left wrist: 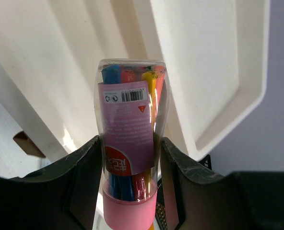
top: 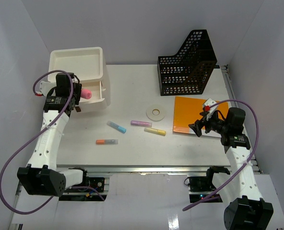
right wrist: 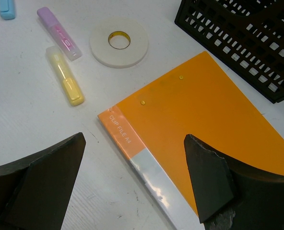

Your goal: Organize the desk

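On the white desk (top: 132,153) lie a blue highlighter (top: 116,127), a purple one (top: 141,123), a yellow one (top: 155,131) and an orange one (top: 106,142). My left gripper (top: 79,96) is shut on a clear tube of coloured pens (left wrist: 130,139) with a pink cap. It holds the tube at the open drawer (top: 96,93) of the white drawer box (top: 79,62). My right gripper (top: 197,128) hangs open over the near left corner of an orange clip file (right wrist: 214,120). Nothing is between its fingers.
A white tape roll (top: 155,113) lies mid-desk. A black mesh file holder (top: 187,64) stands at the back right, just behind the clip file. White walls close in the desk. A metal rail (top: 147,168) runs along its near edge.
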You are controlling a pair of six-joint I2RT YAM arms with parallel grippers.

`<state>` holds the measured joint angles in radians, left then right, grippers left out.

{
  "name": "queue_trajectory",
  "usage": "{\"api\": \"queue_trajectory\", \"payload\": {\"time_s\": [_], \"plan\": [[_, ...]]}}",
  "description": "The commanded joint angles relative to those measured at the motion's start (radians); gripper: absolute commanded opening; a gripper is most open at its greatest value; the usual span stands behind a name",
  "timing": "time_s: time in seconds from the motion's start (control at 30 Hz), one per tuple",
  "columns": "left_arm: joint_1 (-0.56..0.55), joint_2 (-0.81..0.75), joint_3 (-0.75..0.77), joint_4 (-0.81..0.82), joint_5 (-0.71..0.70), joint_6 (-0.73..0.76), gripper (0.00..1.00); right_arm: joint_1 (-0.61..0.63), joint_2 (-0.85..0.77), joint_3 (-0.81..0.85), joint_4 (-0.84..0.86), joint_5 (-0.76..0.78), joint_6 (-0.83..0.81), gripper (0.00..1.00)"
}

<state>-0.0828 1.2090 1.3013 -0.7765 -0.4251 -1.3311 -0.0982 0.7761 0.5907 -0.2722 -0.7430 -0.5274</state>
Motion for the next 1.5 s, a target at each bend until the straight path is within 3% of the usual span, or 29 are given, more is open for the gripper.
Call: {"api": "queue_trajectory", "payload": {"time_s": [0.0,0.03,0.13,0.3,0.43,0.53,0.57,0.63,0.7,0.9,1.0,1.17,1.47], "plan": [[0.021,0.066,0.079,-0.032,0.011,-0.078,0.35,-0.005,-0.015,-0.002,0.008,-0.009,0.007,0.90],[0.023,0.071,0.088,-0.031,0.007,-0.070,0.52,-0.005,-0.016,-0.002,0.008,-0.009,0.007,0.90],[0.027,0.079,0.093,-0.033,0.000,-0.054,0.79,-0.005,-0.017,-0.002,0.007,-0.009,0.007,0.90],[0.034,0.069,0.095,-0.014,0.008,-0.027,0.96,-0.005,-0.015,-0.002,0.008,-0.012,0.006,0.90],[0.034,0.060,0.110,0.024,0.045,0.039,0.97,-0.005,-0.010,-0.003,0.008,-0.010,0.004,0.90],[0.034,0.007,0.092,0.133,0.099,0.143,0.84,-0.005,-0.009,-0.005,0.007,-0.010,0.004,0.90],[0.034,-0.021,0.064,0.197,0.132,0.237,0.74,-0.005,-0.009,-0.005,0.007,-0.010,0.004,0.90],[0.034,-0.099,-0.041,0.307,0.224,0.308,0.29,-0.005,-0.008,-0.005,0.007,-0.010,0.004,0.90],[0.034,-0.208,-0.107,0.349,0.237,0.342,0.03,-0.005,-0.008,-0.005,0.007,-0.012,0.004,0.90],[0.034,-0.458,-0.251,0.165,0.158,0.259,0.00,-0.006,-0.008,-0.004,0.007,-0.019,0.004,0.90],[0.034,-0.510,-0.290,0.014,0.112,0.167,0.00,-0.005,-0.006,-0.002,0.005,-0.024,0.006,0.90],[0.034,-0.469,-0.345,-0.065,0.123,0.136,0.00,-0.006,-0.010,-0.003,0.007,-0.016,0.006,0.90],[0.036,-0.330,-0.410,-0.022,0.129,0.118,0.00,-0.006,-0.009,-0.002,0.006,-0.015,0.007,0.90]]}}
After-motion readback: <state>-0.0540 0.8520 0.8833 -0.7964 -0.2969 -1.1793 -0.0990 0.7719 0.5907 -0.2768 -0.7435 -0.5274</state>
